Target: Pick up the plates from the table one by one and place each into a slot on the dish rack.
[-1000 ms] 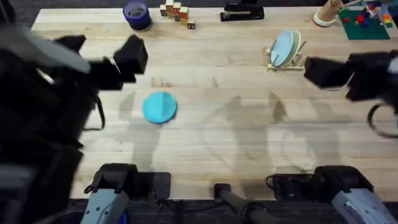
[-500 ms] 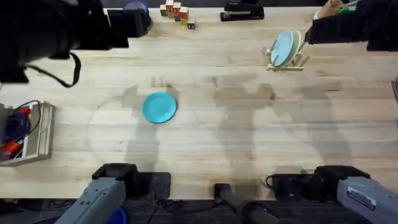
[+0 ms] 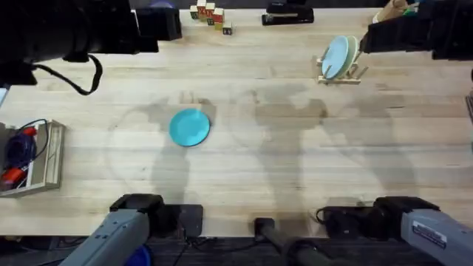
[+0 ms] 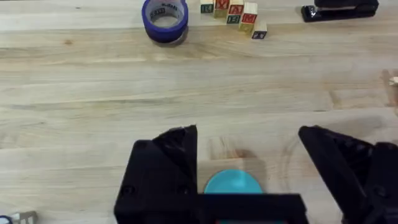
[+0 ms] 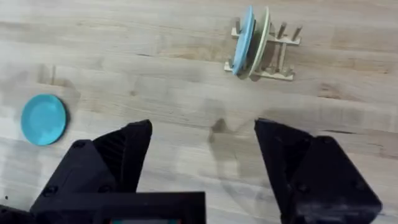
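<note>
One teal plate (image 3: 190, 127) lies on the table (image 3: 295, 170); both grippers hover released, the left gripper (image 4: 249, 162) must descend and grasp.

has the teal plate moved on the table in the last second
No. In the overhead view the teal plate lies flat at the same spot on the table, just below the same dark marks in the wood grain.
</note>
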`<action>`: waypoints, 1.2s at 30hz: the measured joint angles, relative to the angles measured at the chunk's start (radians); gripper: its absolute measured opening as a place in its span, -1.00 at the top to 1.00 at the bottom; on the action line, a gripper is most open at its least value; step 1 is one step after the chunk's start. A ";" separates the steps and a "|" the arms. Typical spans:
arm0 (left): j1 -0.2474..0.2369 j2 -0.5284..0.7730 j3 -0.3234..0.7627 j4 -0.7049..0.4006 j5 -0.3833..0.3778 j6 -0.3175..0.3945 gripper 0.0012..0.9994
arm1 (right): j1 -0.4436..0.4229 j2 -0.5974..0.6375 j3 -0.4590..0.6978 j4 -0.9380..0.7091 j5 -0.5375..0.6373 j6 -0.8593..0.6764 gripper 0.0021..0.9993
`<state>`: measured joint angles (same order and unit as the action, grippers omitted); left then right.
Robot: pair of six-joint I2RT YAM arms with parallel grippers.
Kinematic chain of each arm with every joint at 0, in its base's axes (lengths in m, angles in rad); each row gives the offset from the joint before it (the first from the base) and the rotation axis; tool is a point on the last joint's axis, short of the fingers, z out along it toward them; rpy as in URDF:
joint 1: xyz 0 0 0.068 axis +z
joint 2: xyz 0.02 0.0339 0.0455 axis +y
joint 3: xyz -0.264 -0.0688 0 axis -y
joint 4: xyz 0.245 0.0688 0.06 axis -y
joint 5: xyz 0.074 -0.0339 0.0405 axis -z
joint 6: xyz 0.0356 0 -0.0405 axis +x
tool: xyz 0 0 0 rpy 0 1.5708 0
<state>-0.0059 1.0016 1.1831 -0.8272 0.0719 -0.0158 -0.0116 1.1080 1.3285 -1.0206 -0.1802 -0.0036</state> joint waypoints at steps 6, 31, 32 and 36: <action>0.000 0.000 0.000 -0.037 0.010 0.000 -0.99 | 0.000 0.000 0.000 0.000 0.000 0.000 -0.99; 0.000 0.000 0.000 -0.203 -0.020 -0.008 0.45 | 0.000 0.000 0.000 0.004 0.000 0.000 -0.99; 0.000 0.000 0.000 -0.203 -0.020 -0.007 0.63 | 0.000 0.000 0.000 0.006 0.000 0.000 -0.99; 0.000 0.000 0.000 -0.206 -0.021 -0.007 0.92 | 0.000 0.000 0.000 0.016 0.000 0.000 -0.99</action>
<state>-0.0059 1.0013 1.1831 -1.0328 0.0509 -0.0227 -0.0116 1.1080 1.3285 -1.0045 -0.1802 -0.0036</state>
